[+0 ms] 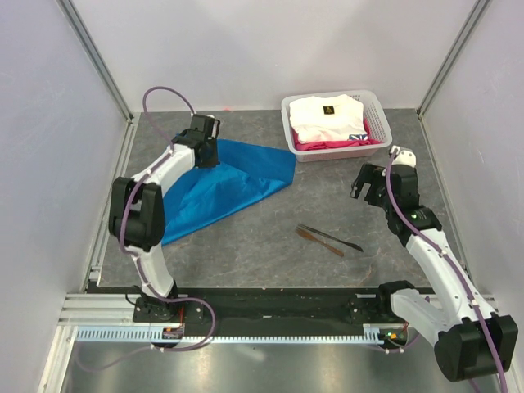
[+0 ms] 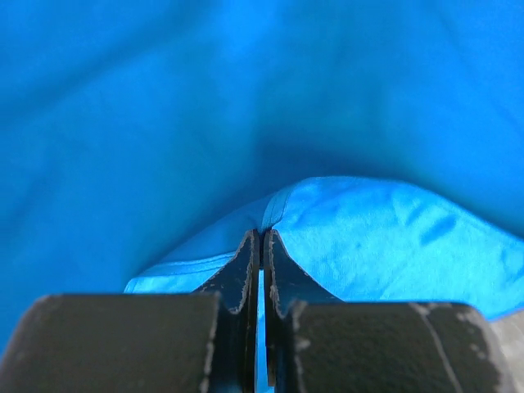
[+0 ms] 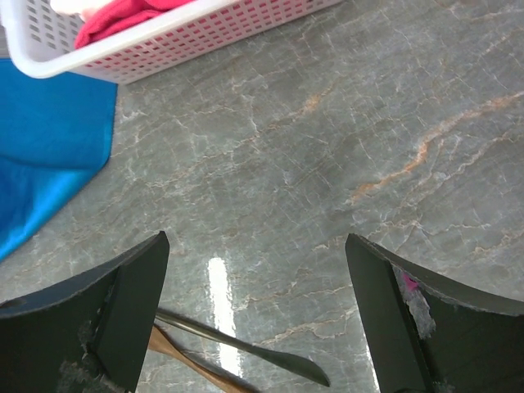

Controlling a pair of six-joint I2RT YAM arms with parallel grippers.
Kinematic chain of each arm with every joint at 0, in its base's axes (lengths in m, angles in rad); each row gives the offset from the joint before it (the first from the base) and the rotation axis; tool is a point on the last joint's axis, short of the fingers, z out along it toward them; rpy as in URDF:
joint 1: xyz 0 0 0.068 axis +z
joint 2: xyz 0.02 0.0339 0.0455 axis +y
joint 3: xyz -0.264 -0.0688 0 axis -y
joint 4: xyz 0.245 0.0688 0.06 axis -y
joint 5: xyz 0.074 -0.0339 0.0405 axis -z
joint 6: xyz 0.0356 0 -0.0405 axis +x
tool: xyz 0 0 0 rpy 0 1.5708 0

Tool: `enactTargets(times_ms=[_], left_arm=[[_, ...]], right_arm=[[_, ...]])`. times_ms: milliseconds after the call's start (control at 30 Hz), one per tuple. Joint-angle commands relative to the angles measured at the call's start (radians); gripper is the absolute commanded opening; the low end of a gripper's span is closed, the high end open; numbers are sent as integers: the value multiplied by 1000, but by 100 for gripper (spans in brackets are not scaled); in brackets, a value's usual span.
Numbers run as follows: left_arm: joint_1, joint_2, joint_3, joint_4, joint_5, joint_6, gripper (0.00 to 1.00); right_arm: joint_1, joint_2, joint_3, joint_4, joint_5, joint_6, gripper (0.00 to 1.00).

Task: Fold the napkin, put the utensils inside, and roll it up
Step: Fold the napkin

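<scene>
The bright blue napkin [image 1: 237, 184] lies partly folded at the table's back left, one edge lifted. My left gripper [image 1: 206, 152] is at its far corner, shut on a pinched fold of the cloth [image 2: 360, 237], with the jaws pressed together [image 2: 262, 235]. The two utensils [image 1: 330, 239] lie side by side on the bare table in front of the napkin, a brownish one [image 3: 190, 362] and a dark pointed metal one [image 3: 270, 357]. My right gripper [image 1: 365, 185] hovers open to their back right, with nothing between its fingers [image 3: 257, 246]. The napkin's right corner [image 3: 45, 147] shows in the right wrist view.
A white plastic basket [image 1: 375, 110] holding folded white and pink clothes stands at the back right, close to the napkin's right tip. Its mesh wall [image 3: 172, 39] lies beyond the right gripper. Grey marble tabletop [image 1: 270, 246] and white enclosure walls surround the area.
</scene>
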Motion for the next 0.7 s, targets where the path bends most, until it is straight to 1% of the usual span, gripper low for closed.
enactTargets(times_ms=[0,100,133,200,300,400,467,667], left_arm=[[61,102,182,-36,35,138,2],[94,177,279,-88,40,175,2],[100,192,342,-97,37,193,2],[123,238,418,-114,41,205,2],[152,310,485,-126,81,221,2],[177,387,600,-172,97,227,2],[189,416,627,-188,118,227,2],[230,481,689,-194,123,233,2]], right_arm=[[3,25,75,-5,-25,10,98],[1,51,101,-13,-21,8,98],[1,56,111,-13,-14,5,98],[1,77,122,-15,-8,4,98],[1,108,144,-15,-4,-6,98],[1,140,164,-15,1,-12,98],[1,154,177,-15,4,-15,98],[1,192,196,-12,10,-16,98]])
